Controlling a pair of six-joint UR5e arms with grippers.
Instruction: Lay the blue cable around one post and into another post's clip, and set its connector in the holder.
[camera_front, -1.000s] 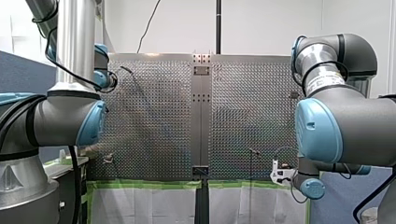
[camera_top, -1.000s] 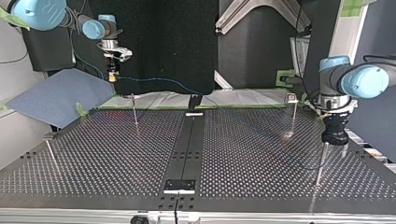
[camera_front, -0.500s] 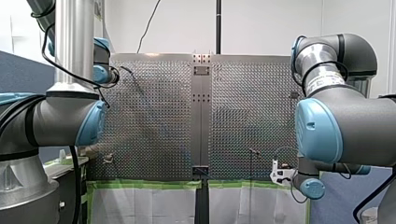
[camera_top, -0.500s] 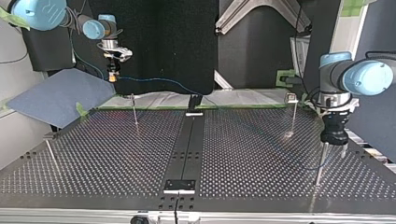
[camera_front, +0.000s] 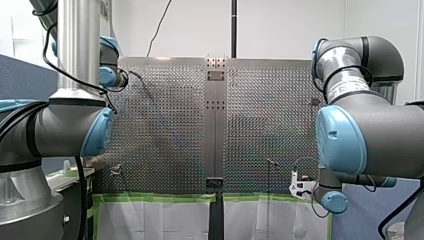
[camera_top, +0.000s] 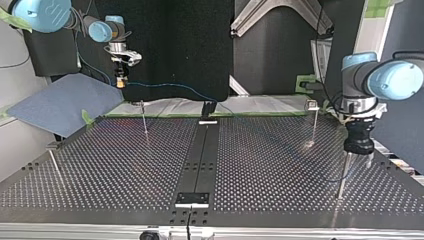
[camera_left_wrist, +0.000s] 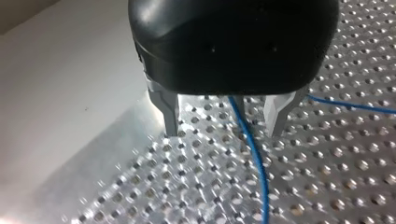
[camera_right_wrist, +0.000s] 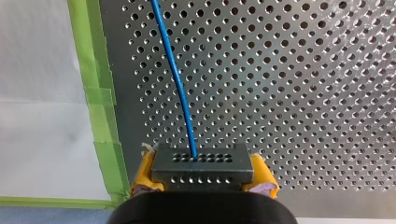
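Right gripper (camera_right_wrist: 203, 179): yellow pads clamped on the dark connector (camera_right_wrist: 202, 163), held over the perforated table (camera_right_wrist: 303, 93) near its edge of green tape (camera_right_wrist: 100, 93).
Blue cable (camera_right_wrist: 179, 88): ran from the connector out across the table and passed ungripped between the metal fingers of the left gripper (camera_left_wrist: 224, 133).
Left gripper: fingers stood apart, just above the holes, beside a thin post (camera_top: 343, 180) at the top view's right.
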